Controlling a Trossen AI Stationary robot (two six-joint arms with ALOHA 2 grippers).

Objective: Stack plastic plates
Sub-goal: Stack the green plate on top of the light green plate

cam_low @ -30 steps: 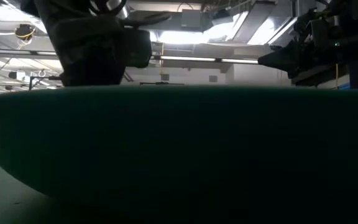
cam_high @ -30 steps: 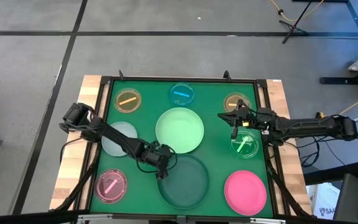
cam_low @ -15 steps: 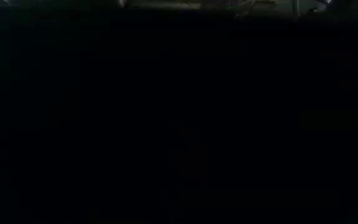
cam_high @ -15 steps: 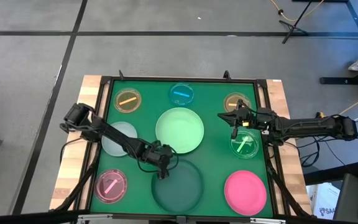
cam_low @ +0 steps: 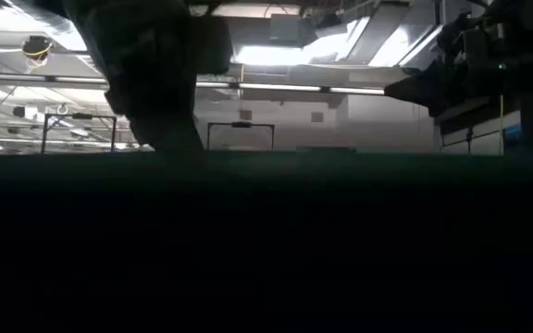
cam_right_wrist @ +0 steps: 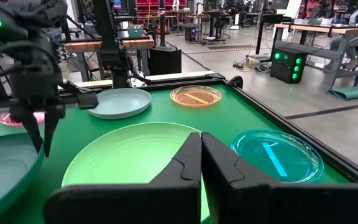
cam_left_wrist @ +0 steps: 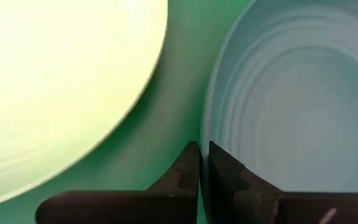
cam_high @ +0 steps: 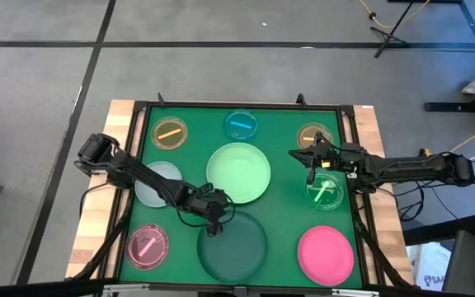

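The left tool (cam_high: 213, 216) is now clenching the teal plate's (cam_high: 233, 247) rim, having just closed, so lifting toward the green plate (cam_high: 238, 172) is starting. The right tool (cam_high: 309, 161) is waiting clenched, empty.

Likely robotics lab: workbenches (cam_right_wrist: 303, 28), equipment racks (cam_right_wrist: 114, 37), concrete floor (cam_high: 221, 74), ceiling strip lights (cam_low: 276, 55).
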